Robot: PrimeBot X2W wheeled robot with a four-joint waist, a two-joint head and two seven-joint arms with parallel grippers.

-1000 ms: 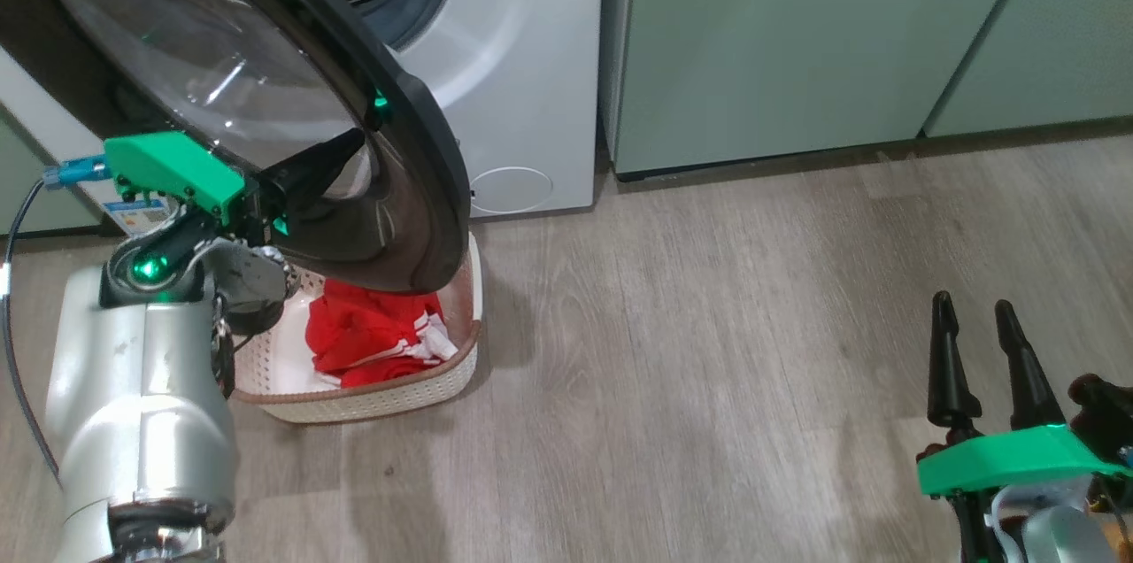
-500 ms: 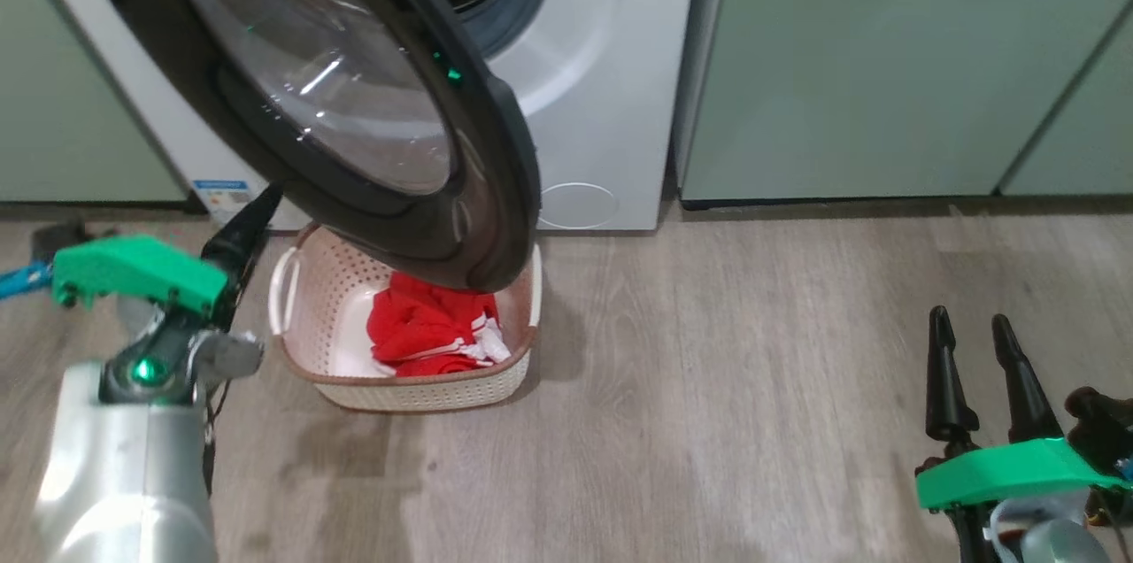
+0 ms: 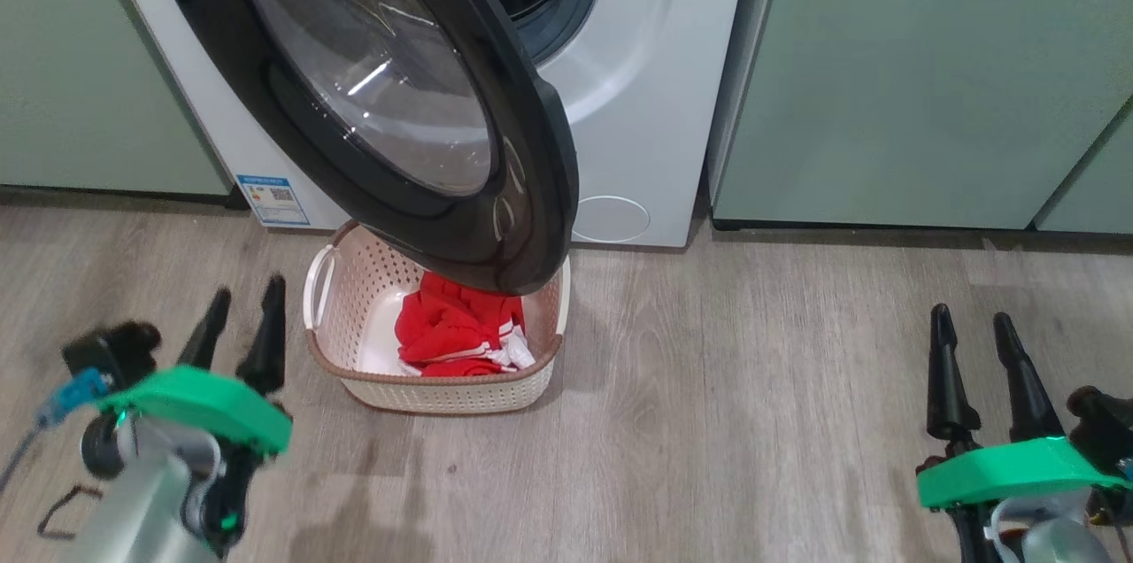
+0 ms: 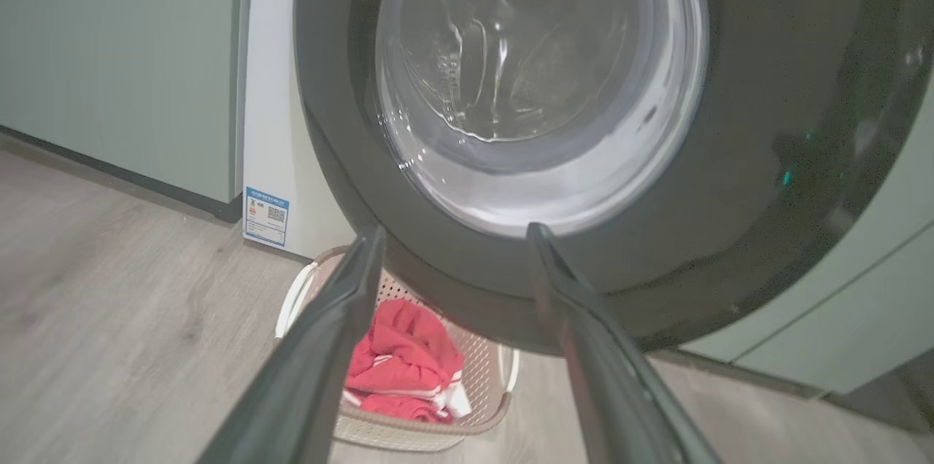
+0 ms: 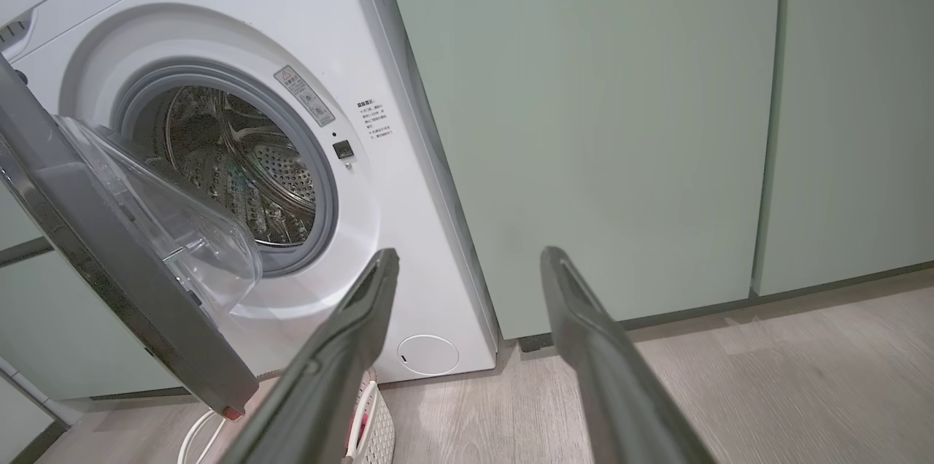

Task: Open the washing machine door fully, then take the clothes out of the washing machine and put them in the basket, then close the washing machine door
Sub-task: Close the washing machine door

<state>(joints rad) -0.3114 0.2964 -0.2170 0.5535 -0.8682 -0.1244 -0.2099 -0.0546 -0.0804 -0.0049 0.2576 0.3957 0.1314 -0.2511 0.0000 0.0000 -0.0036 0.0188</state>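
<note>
Pulled back from the door [image 3: 531, 191], the left claw [image 3: 249, 289] hangs near-left, fully parted, empty. Crumpled red clothes [image 3: 451, 328] lie in the perforated plastic basket [image 3: 460, 393] beneath that glossy rim. Right claw [image 3: 970, 313] is likewise parted, empty.

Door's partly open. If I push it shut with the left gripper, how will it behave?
The door looks rigid and would probably swing as one piece, not flex. Its glossy rim may let the left gripper slide off. It hangs above the basket, so it likely clears it.

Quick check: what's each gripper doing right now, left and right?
Left gripper: open, holding nothing.
Right gripper: open, holding nothing.
</note>
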